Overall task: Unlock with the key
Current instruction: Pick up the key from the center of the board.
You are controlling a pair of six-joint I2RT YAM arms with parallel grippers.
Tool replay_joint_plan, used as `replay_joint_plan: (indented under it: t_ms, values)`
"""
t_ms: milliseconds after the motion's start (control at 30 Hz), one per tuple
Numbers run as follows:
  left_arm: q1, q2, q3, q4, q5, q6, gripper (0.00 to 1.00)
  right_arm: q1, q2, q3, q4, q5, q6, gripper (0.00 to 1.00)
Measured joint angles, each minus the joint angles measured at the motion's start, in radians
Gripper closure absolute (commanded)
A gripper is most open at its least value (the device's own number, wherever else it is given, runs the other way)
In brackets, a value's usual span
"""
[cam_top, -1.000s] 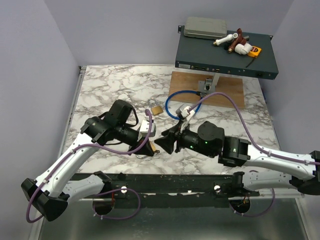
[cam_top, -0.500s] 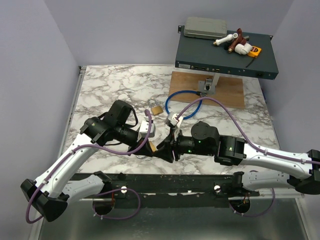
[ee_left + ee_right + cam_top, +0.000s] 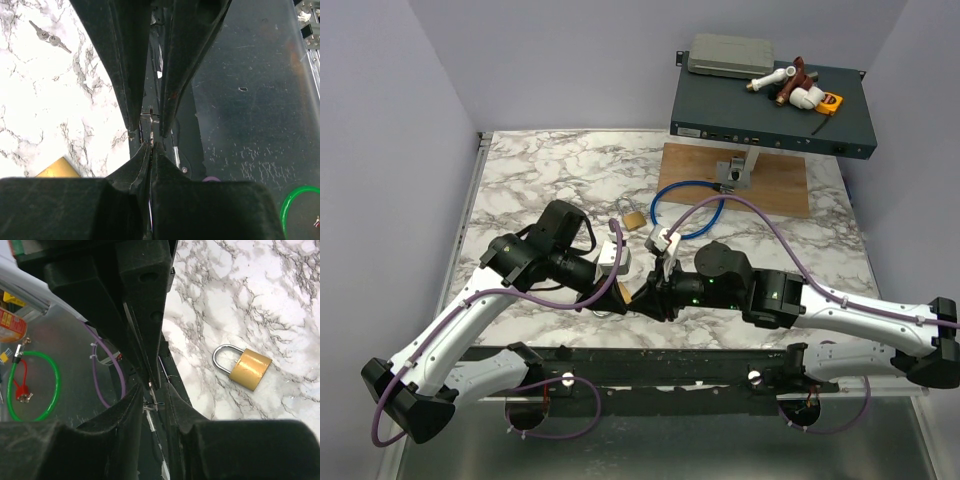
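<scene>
My left gripper (image 3: pixel 622 291) (image 3: pixel 151 145) is shut on the key (image 3: pixel 151 131), a thin silvery strip seen edge-on that pokes out past its tips. My right gripper (image 3: pixel 643 298) (image 3: pixel 153 390) meets it tip to tip over the table's near edge. Its fingers (image 3: pixel 131 100) stand on either side of the key (image 3: pixel 153 403), with a narrow gap still showing. A brass padlock (image 3: pixel 634 219) (image 3: pixel 249 369) lies on the marble beyond the grippers, its shackle closed. A brass corner of a padlock (image 3: pixel 57 169) shows beside my left gripper.
Two spare keys (image 3: pixel 49 36) lie on the marble. A blue cable loop (image 3: pixel 725 190), a wooden board (image 3: pixel 775 183) and a dark equipment box (image 3: pixel 770 110) holding loose parts sit at the back right. Below the table edge are a metal shelf and a green ring (image 3: pixel 31 385).
My right gripper has moved left up to the left gripper's tips, and its fingers have narrowed around the key. The left arm has stayed still.
</scene>
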Motion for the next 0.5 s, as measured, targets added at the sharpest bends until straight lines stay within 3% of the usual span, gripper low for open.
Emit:
replay_joint_plan:
  t_ms: [67, 133, 400, 500]
  values:
    - [0.000, 0.000, 0.000, 0.000, 0.001, 0.000, 1.00, -0.002, 0.009, 0.000, -0.004, -0.002, 0.000, 0.79]
    - [0.000, 0.000, 0.000, 0.000, 0.003, 0.000, 1.00, -0.002, 0.014, 0.000, -0.008, -0.003, -0.002, 0.98]
    - [0.000, 0.000, 0.000, 0.002, 0.010, -0.003, 0.97, -0.008, 0.007, 0.001, -0.015, -0.009, -0.009, 0.99]
    - [-0.002, 0.000, 0.000, 0.023, 0.013, -0.011, 0.20, -0.008, -0.009, -0.002, -0.020, -0.007, -0.006, 0.99]
